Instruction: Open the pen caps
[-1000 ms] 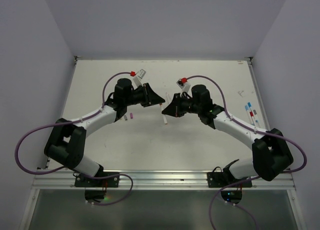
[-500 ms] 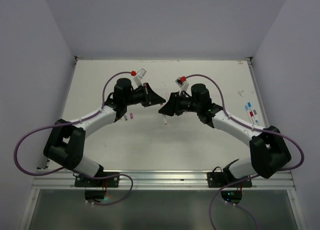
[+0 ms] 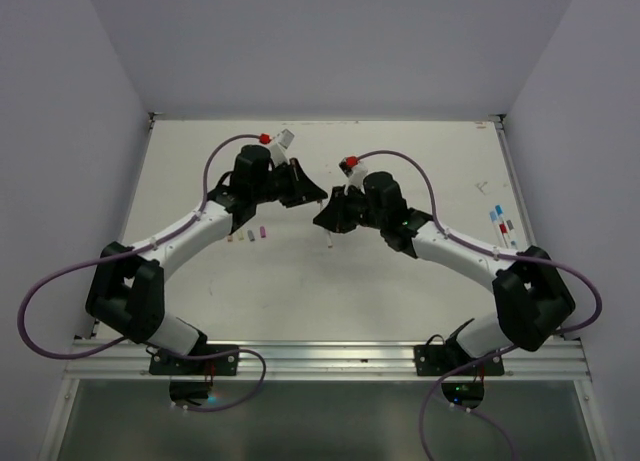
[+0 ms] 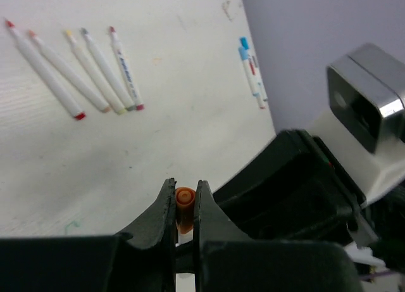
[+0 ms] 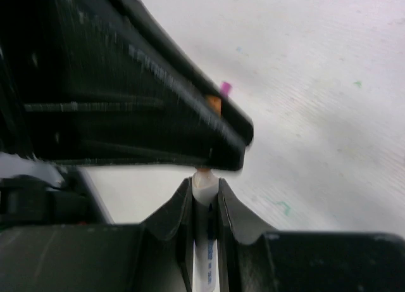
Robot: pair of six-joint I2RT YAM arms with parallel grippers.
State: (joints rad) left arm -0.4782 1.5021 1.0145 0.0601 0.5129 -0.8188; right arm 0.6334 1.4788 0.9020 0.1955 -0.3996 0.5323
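Observation:
My left gripper (image 3: pixel 316 194) (image 4: pixel 184 189) is shut on a small orange pen cap (image 4: pixel 184 206), held above the table. My right gripper (image 3: pixel 320 221) (image 5: pixel 205 182) is shut on a thin white pen (image 5: pixel 206 209); the pen's lower end (image 3: pixel 327 243) sticks out below it. In the right wrist view the pen's tapered bare tip sits right under the left gripper's fingers (image 5: pixel 158 108), where the orange cap (image 5: pixel 214 103) shows. Several uncapped pens (image 4: pixel 76 70) lie in a row on the table. Loose caps (image 3: pixel 262 232) lie under the left arm; a pink one shows (image 5: pixel 225 87).
Capped pens with blue and red ends (image 3: pixel 497 224) (image 4: pixel 250 70) lie near the right wall. Purple cables (image 3: pixel 60 281) loop off both arms. Walls stand close on the left, the right and the far side.
Both grippers are still about where they were, staying tip to tip, each still shut on its piece.

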